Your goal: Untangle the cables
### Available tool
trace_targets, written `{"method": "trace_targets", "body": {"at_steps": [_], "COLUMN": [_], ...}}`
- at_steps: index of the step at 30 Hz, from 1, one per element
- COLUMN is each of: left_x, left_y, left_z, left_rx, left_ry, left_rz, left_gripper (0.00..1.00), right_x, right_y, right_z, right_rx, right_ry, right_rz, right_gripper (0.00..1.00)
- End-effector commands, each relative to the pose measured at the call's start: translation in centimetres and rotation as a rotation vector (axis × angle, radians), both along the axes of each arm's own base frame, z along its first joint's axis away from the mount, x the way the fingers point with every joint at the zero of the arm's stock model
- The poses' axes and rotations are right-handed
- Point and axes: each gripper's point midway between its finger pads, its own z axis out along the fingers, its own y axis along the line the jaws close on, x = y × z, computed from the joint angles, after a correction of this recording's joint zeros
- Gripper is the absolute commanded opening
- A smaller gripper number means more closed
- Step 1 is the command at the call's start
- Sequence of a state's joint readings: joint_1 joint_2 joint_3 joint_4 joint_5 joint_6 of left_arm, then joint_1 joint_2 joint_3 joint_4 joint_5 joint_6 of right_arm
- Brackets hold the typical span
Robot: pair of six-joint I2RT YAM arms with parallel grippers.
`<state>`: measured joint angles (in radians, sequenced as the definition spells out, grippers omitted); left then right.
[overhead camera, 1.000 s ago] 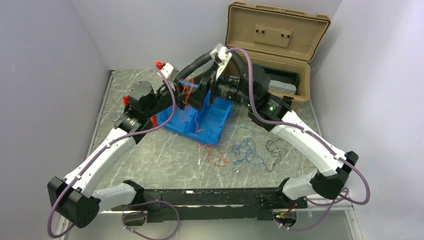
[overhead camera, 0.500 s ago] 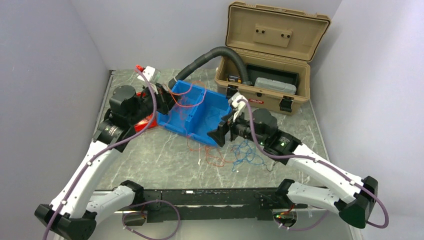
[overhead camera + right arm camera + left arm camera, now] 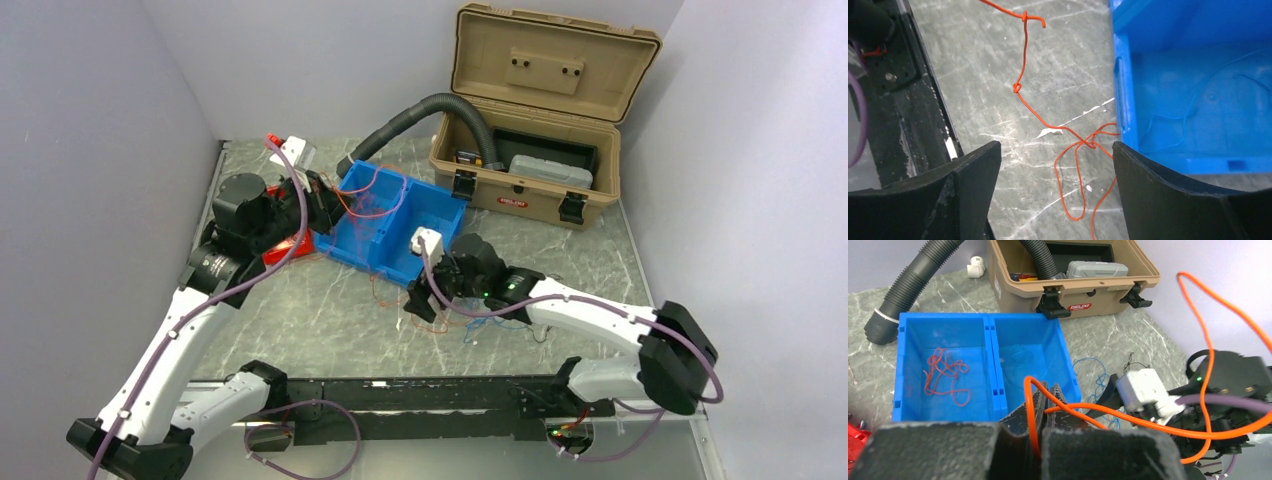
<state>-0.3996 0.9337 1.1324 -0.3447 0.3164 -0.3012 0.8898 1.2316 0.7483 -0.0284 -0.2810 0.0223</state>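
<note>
One thin red-orange flexible wire (image 3: pixel 1202 327) is clamped between the shut fingers of the left end effector (image 3: pixel 1048 390). From the grip it rises in a wide loop and falls away toward the right arm. I judge it is held up like this as an anchor, so that its crossings can be drawn apart in the air rather than dragged through the heap.

A red-orange strand (image 3: pixel 1018 87), probably the same wire, lies on the grey marbled desk (image 3: pixel 998 50) under the right end effector (image 3: pixel 1055 150). Its fingers are spread wide and hold nothing. Two small knots sit ahead of the fingertips. A crossing of loops lies between the fingers, nearer the one on the bin's side, which suits a downward pinch there.

Room is tight sideways. The outer wall of the blue plastic two-compartment bin (image 3: pixel 1123 100) stands just beside one finger, and the black metal base rail (image 3: pixel 913 100) runs beside the other. That leaves a strip of bare desk between them, open ahead.

Ahead of the left end effector, red wires (image 3: pixel 945 375) coil in one compartment of the bin and a faint blue wire (image 3: pixel 1018 355) lies in the other. Past the bin's far wall, loose blue wires (image 3: pixel 1095 377) and a black wire (image 3: pixel 1133 362) rest on the desk near the right arm. Farther out are a tan hard-shell case (image 3: pixel 1073 290), lid open, and a thick grey corrugated hose (image 3: pixel 913 285). Both are well apart from either grip.
</note>
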Motion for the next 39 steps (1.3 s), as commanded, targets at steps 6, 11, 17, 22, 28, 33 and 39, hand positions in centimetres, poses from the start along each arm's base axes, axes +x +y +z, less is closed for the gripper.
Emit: {"method": "trace_targets", "body": {"at_steps": [6, 11, 17, 22, 28, 33, 39], "left_x": [-0.5, -0.6, 0.6, 2.2, 4.0, 6.6, 10.2], "left_y": [0.8, 1.0, 3.7, 8.1, 7.3, 6.7, 7.0], "left_z": [3.2, 3.4, 3.4, 3.3, 1.7, 0.5, -0.7], "left_rx": [-0.013, -0.018, 0.060, 0.150, 0.136, 0.117, 0.094], "left_ry": [-0.082, -0.087, -0.104, -0.088, -0.026, 0.022, 0.053], "left_rz": [0.004, 0.004, 0.130, 0.325, 0.275, 0.273, 0.348], "left_gripper": [0.00, 0.00, 0.00, 0.00, 0.00, 0.00, 0.00], "right_x": [1.0, 1.4, 1.2, 0.9, 2.6, 4.7, 5.9], "right_y": [4.3, 5.0, 2.8, -1.1, -6.3, -12.1, -18.7], "right_z": [-0.8, -2.4, -2.5, -2.4, 0.1, 1.3, 0.4], "right_rx": [-0.002, 0.005, 0.020, 0.031, 0.103, 0.136, 0.127], "right_ry": [-0.122, -0.123, -0.129, -0.083, -0.110, -0.103, -0.070], "right_rz": [0.137, 0.124, 0.032, -0.127, -0.405, -0.693, -0.997], "right_gripper": [0.75, 0.45, 0.00, 0.00, 0.00, 0.00, 0.00]}}
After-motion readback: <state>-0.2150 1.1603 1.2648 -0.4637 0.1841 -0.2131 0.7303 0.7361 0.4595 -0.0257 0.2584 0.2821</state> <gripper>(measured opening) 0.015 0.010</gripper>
